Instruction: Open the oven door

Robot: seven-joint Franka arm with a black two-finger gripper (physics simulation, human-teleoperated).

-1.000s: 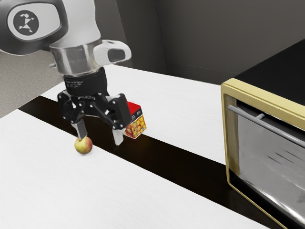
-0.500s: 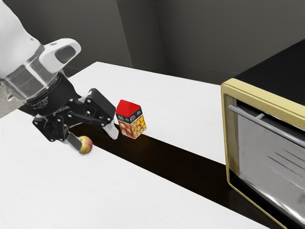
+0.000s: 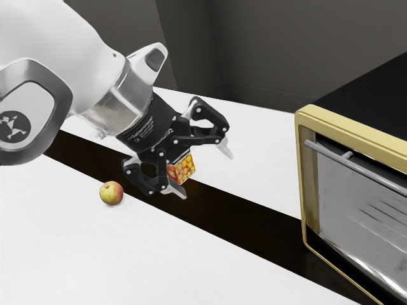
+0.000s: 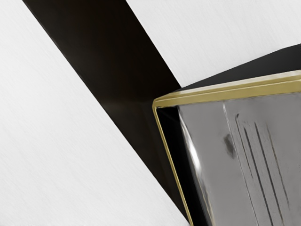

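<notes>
Closer to the oven (image 3: pixel 375 95) than in the earlier picture, the gripper (image 3: pixel 202 170) has swung across, while the juice box (image 3: pixel 181 170) and apple (image 3: pixel 111 193) have stayed put. Its fingers stand spread apart with nothing between them. The box is partly hidden behind the gripper in the exterior view; the apple lies on the gripper's side away from the oven. A dark strip (image 3: pixel 235 222) on the table (image 3: pixel 159 254) runs past them. Farther off, ahead of the gripper and well apart, are the oven door (image 3: pixel 343 190) and its handle (image 3: pixel 356 167).
</notes>
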